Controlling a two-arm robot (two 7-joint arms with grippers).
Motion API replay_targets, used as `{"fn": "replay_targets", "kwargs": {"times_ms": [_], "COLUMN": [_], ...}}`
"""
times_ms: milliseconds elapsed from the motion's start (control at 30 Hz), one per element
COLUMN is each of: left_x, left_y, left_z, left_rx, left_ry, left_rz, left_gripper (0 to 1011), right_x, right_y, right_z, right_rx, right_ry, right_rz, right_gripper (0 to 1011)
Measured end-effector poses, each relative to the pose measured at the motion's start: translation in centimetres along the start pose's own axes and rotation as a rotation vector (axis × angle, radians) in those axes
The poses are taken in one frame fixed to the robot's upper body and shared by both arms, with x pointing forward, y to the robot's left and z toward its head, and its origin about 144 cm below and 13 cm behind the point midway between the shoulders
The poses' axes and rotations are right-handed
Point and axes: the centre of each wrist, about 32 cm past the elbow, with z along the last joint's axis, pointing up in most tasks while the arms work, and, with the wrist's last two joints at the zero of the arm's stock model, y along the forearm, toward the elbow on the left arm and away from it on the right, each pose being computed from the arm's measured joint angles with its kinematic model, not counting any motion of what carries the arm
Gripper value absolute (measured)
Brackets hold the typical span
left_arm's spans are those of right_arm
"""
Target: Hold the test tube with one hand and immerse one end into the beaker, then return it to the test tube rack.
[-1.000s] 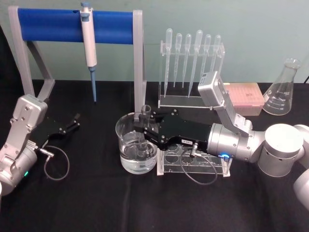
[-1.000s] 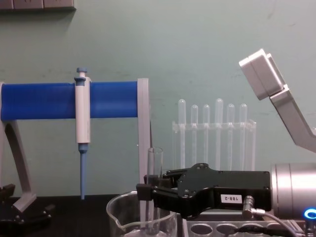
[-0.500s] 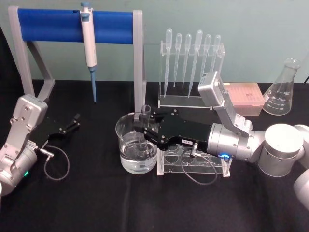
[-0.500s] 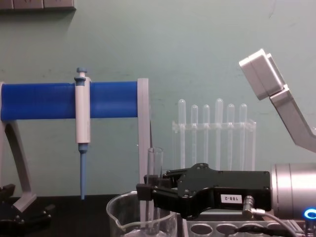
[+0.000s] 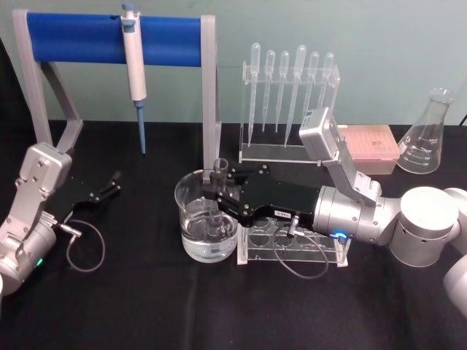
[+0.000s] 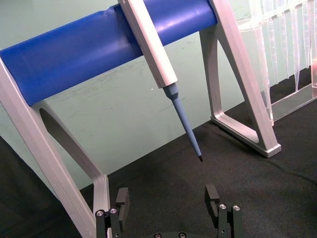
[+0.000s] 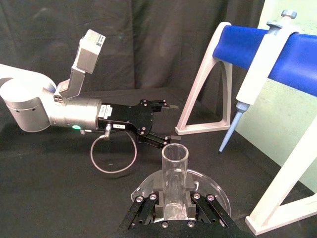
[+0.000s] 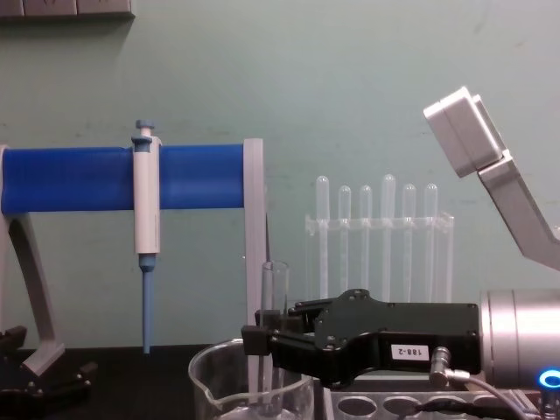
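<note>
Nothing moved — right gripper [image 5: 217, 191] clamps test tube [image 8: 275, 290] in beaker [image 5: 185, 213]; left gripper [image 5: 114, 182] — jaws apart.

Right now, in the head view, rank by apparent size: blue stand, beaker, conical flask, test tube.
1. blue stand
2. beaker and conical flask: alike; the flask stands farther back, so unranked
3. test tube, held in the beaker by the right gripper

Clear glass test tube [image 8: 275, 289]; clear glass beaker [image 5: 190, 219]; black two-jawed right gripper [image 5: 215, 194]; blue cylindrical bar [image 5: 80, 38]; black tablecloth [image 5: 146, 306]; pink box [image 5: 371, 144].
</note>
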Motion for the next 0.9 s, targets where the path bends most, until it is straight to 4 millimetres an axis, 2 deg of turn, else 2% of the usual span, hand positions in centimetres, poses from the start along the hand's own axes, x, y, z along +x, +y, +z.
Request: {"fn": "replay_targets", "kwargs": {"times_ms": [900], "left_x": [0.0], "left_y": [0.0], "left_z": [0.0], "left_rx": [0.0], "left_ry": [0.0], "left_rz": [0.0], "left_gripper": [1000], "right_x": [0.0], "right_y": [0.0], "right_z": [0.0], "right_rx": [0.0], "right_ry": [0.0], "right_rz": [0.0], "right_gripper": [236]}}
